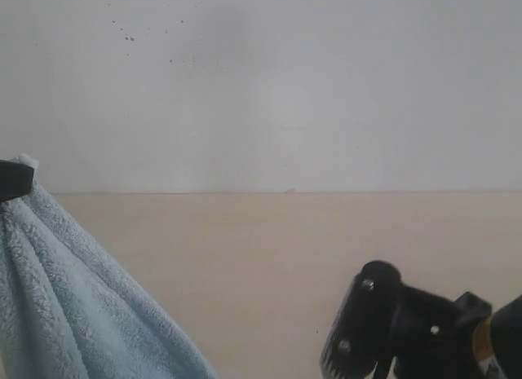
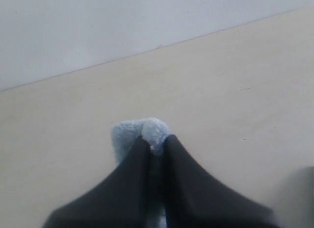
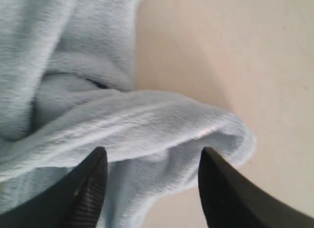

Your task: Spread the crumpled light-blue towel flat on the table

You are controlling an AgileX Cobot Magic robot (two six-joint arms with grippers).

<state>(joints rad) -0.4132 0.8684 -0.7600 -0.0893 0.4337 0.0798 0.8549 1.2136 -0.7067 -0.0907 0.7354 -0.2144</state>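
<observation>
The light-blue towel (image 1: 73,306) hangs in folds at the left of the exterior view, lifted off the table (image 1: 294,257). My left gripper (image 1: 18,179) is shut on the towel's top corner; in the left wrist view a tuft of the towel (image 2: 140,132) pokes out past the left gripper (image 2: 156,142). My right gripper (image 3: 152,157) is open, its fingers (image 3: 91,184) on either side of a hemmed fold of the towel (image 3: 147,125). The right arm's black body (image 1: 408,330) shows low on the right.
A white wall with small dark specks (image 1: 269,85) stands behind the table's far edge. Bare beige table surface (image 2: 230,90) stretches under and beyond both grippers.
</observation>
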